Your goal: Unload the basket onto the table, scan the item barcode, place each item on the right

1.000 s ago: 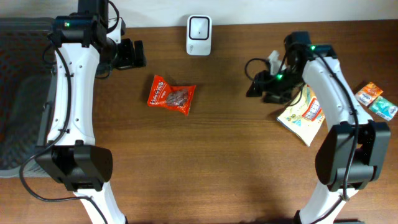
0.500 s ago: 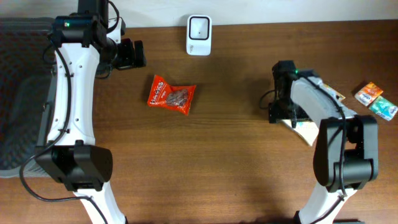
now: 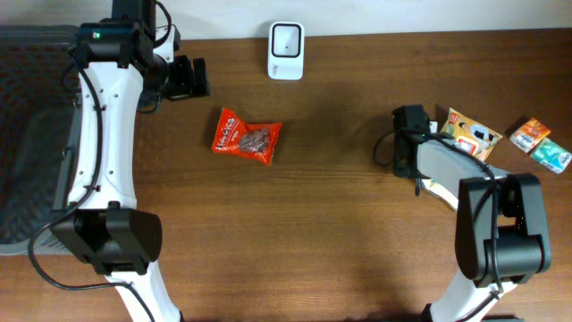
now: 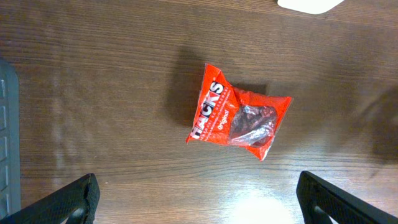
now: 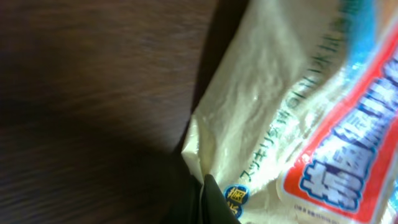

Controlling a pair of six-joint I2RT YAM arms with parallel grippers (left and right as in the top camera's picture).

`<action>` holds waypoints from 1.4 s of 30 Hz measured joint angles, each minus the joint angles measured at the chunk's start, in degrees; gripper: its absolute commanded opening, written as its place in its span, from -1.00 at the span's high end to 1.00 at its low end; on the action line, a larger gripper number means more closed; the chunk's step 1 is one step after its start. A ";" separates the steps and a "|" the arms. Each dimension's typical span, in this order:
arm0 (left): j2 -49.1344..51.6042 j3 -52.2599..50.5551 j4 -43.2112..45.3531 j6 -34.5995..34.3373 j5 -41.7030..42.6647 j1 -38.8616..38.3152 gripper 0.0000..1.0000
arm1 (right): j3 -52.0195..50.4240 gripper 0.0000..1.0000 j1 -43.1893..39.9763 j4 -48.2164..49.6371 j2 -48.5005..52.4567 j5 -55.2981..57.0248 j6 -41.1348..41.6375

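Snack pouch point(image 5: 280, 93) corner pinched between right jaws; left jaws spread above red packet point(image 4: 236, 115)

Red snack packet point(image 4: 238, 121), Hacks candy

I saw a red snack bag point(image 3: 246, 137) on the desk point(image 3: 295, 233); grey bin point(image 3: 22, 134) to its left, orange packet point(image 3: 530, 133) and teal packet point(image 3: 552, 155) far right.

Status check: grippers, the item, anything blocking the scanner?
Left gripper open over red snack bag. Right gripper shut on corner of cream bag. White scanner at back edge, nothing in between.
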 measured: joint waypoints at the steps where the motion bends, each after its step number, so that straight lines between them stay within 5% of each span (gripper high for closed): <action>1: 0.00 0.00 0.00 0.00 0.00 0.00 -0.98 | 0.70 0.92 -0.20 -0.39 -0.09 -3.08 -0.02; 9: 0.00 0.00 0.00 0.00 0.02 0.00 -0.98 | 10.58 0.92 0.42 0.17 1.57 -67.32 2.49; 16: 0.00 0.00 0.00 0.00 0.00 0.00 -0.98 | 14.25 0.92 1.88 7.26 1.57 -94.73 10.60; 22: 0.00 0.00 0.04 0.00 0.02 0.00 -0.98 | 13.62 0.92 -7.78 -0.76 1.57 -91.38 13.29; 26: 0.00 0.00 0.00 0.00 0.02 0.00 -0.99 | 11.58 0.34 -14.47 -7.91 1.57 -78.25 11.89; 28: 0.00 0.00 -0.02 0.00 0.00 0.00 -0.98 | 10.62 -0.14 -17.79 -11.28 1.57 -66.82 10.03; 30: 0.00 0.00 0.00 0.00 0.02 0.00 -0.98 | 10.58 -0.22 -18.69 -11.52 1.57 -61.33 6.91; 34: 0.00 0.00 0.00 0.00 0.00 0.00 -0.98 | 10.78 0.04 -18.49 -13.22 1.57 -57.86 4.22; 39: 0.00 0.00 -0.02 0.00 0.02 0.00 -0.99 | 13.35 0.86 -14.69 -11.63 1.57 -56.81 3.50; 42: 0.00 0.00 0.02 0.00 0.00 0.00 -0.98 | 13.84 0.84 -8.52 -9.11 1.57 -53.70 3.41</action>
